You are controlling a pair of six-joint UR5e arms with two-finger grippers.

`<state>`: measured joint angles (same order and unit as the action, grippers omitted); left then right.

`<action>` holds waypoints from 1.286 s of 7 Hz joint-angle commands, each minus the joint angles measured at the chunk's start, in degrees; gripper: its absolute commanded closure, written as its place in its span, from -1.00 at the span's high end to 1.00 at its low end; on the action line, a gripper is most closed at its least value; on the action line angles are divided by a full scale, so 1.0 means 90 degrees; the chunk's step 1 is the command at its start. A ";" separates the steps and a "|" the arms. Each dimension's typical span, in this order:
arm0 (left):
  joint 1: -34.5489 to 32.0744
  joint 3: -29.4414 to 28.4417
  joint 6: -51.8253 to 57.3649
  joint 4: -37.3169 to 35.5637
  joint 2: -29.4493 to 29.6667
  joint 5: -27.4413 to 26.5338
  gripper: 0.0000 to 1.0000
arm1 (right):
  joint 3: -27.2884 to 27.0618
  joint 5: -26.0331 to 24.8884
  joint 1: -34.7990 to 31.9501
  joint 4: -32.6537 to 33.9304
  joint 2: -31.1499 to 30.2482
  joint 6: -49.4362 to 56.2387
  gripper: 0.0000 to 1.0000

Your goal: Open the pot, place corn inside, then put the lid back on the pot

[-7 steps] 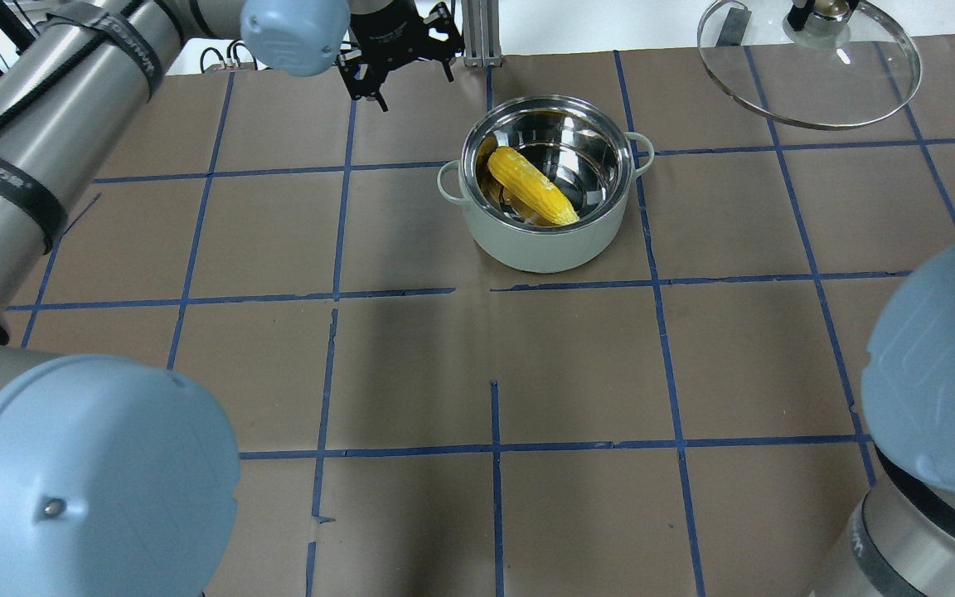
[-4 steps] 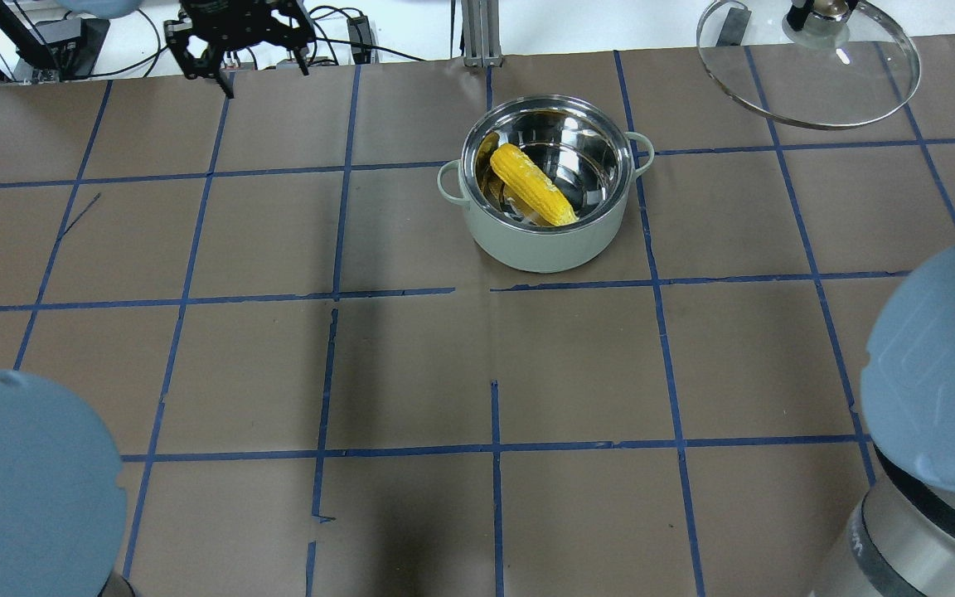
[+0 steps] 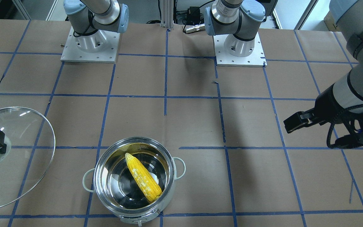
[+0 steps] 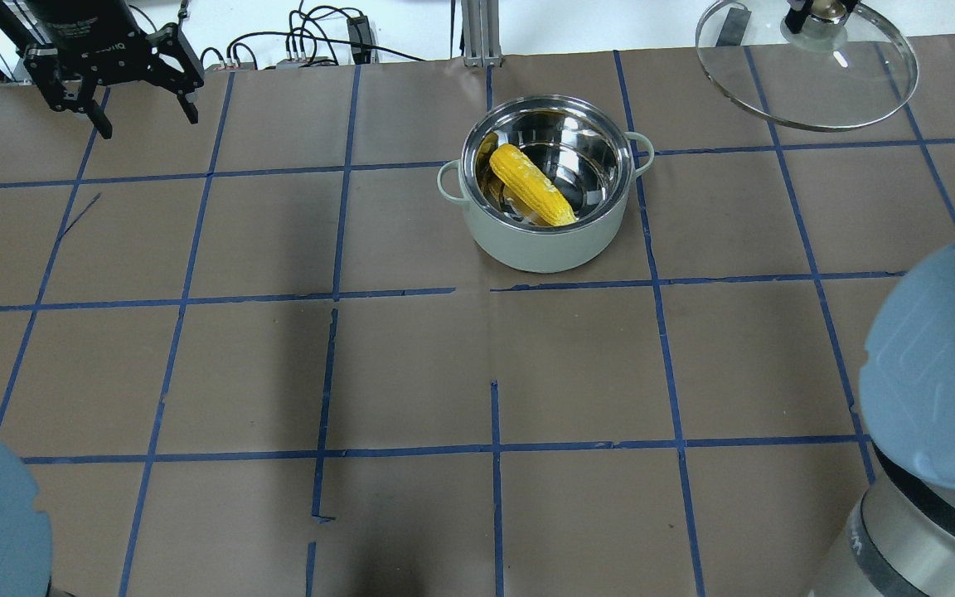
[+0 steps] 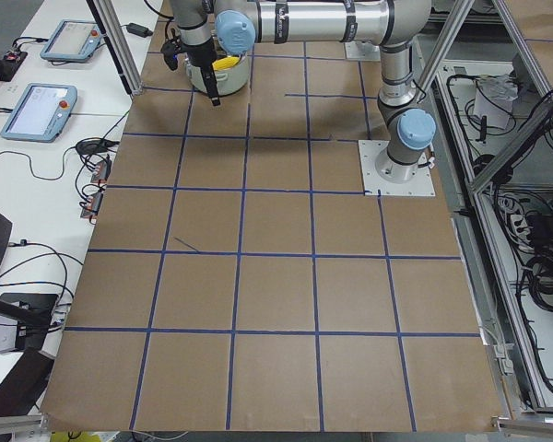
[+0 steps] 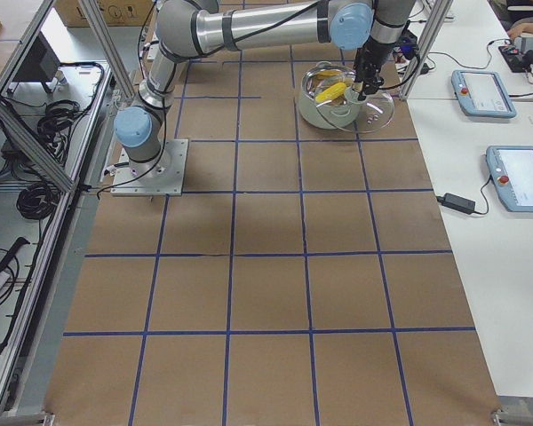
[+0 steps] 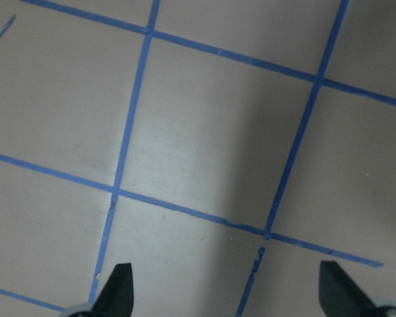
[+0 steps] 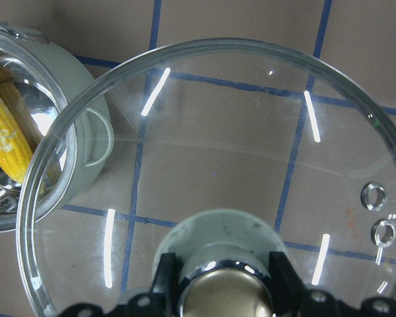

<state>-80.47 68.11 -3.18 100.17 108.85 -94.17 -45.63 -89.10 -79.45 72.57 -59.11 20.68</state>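
The left pincer (image 4: pixel 148 124) is hanging over the table (image 4: pixel 411 365) with its jaws spread wide and nothing between them. Well off to its right the pot (image 4: pixel 548 245) is standing uncovered with the corn (image 4: pixel 531 186) lying slantwise inside, so the step in hand looks to be covering. Further right, the right pincer (image 8: pixel 223 290) is clamping the knob (image 8: pixel 218 231) of the lid (image 8: pixel 218 132), which is hanging tilted beneath it; whether its low edge is touching the table I cannot tell. From this pincer the pot is sitting to the left and nearer the robot. To do this well, the arm should be levelling the lid first, carrying it across until the knob is over the pot's middle, then lowering slowly so the rim is landing all round at once. The corn seems to be lying below the pot's lip, yet one end is leaning against the wall, so that side wants watching. The jaws should be parting only once the lid is resting flat. Pale lettering is showing on the left pincer's body, seemingly "ROBOTIQ" but too small to be sure; nothing readable is showing on pot or lid.
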 commanded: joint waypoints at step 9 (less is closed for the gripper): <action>-0.0316 0.1963 0.0315 -0.1306 -0.1665 0.0003 1.00 | -0.0037 -0.0090 0.0000 0.0463 0.0005 0.0212 -0.79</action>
<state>-82.39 86.03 -0.41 88.41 93.90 -95.33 -45.87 -89.87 -79.43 76.74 -59.06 22.55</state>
